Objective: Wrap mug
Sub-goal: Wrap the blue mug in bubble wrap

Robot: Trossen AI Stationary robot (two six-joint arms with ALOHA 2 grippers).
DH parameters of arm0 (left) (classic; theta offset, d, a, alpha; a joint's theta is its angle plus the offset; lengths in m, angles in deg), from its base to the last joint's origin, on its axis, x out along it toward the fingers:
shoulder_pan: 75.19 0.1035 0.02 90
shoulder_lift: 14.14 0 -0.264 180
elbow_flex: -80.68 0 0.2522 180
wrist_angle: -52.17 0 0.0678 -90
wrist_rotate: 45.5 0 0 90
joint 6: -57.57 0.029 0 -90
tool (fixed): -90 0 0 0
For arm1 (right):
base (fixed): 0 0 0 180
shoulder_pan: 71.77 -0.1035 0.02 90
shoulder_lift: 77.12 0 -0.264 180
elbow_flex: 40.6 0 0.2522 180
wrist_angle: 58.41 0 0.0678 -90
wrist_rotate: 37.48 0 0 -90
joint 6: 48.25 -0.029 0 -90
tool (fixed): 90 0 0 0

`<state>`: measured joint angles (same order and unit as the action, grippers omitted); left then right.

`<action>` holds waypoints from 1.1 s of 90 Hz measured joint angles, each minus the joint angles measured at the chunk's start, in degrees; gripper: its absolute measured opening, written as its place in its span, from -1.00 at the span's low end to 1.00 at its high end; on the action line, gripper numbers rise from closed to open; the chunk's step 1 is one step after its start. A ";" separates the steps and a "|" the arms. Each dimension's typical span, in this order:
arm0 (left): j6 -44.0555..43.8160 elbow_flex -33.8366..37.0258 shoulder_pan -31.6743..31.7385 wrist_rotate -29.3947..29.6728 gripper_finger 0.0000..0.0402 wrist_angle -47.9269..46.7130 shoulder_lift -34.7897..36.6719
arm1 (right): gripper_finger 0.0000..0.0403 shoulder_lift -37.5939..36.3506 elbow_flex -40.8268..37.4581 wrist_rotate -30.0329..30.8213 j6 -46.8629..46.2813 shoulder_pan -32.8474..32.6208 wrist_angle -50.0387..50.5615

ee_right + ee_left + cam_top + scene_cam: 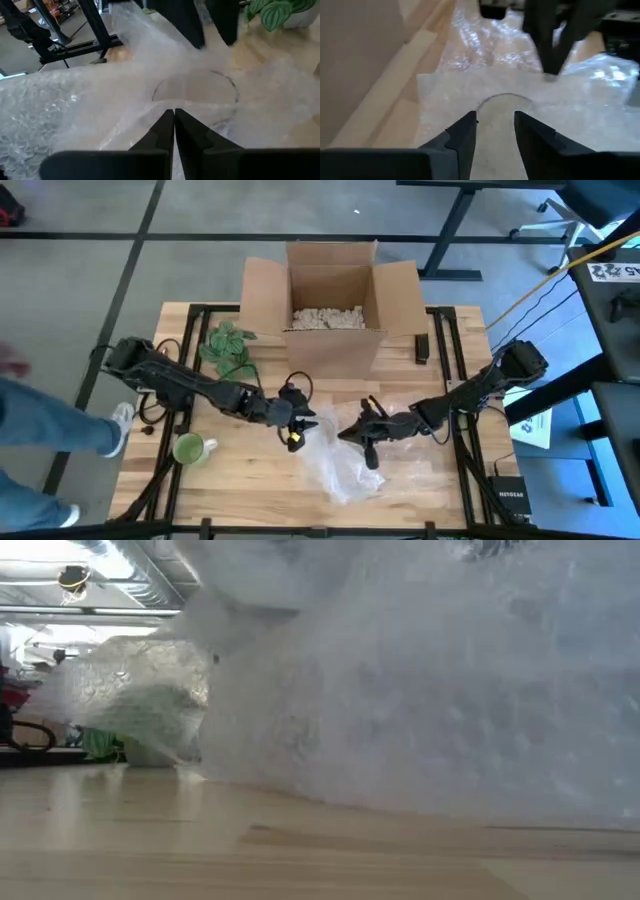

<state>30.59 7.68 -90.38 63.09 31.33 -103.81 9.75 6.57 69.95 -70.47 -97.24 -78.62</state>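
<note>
A sheet of clear bubble wrap (340,462) lies crumpled on the wooden table, near the middle. A round rim (195,92) shows through it between my two grippers, also visible as a rim (502,101) in the left wrist view. A green mug (189,448) stands on its base at the table's near left, away from both grippers. My left gripper (296,426) is open at the wrap's left edge, its fingers (462,132) over the wrap; I cannot tell whether they touch it. My right gripper (362,432) is shut on the wrap's right part. My right gripper pinches a raised fold of the bubble wrap (170,102) between its two shut fingers, just short of the round rim. The fingers come roughly level from the table's right side. The rest of the wrap lies slack on the table around the rim.
An open cardboard box (330,295) with pale filler stands at the far middle. A green leafy plant (229,345) sits left of it. A small dark object (422,347) lies right of the box. A person's leg (40,425) is beside the table's left edge.
</note>
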 joint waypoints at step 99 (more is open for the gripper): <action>-3.42 0.00 -0.46 -0.57 -0.52 -10.23 7.03 | -1.00 -3.23 0.02 -0.09 2.55 -0.07 -0.74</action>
<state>27.17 7.68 -90.85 62.52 21.10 -96.78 6.52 6.59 69.86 -67.92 -97.31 -79.36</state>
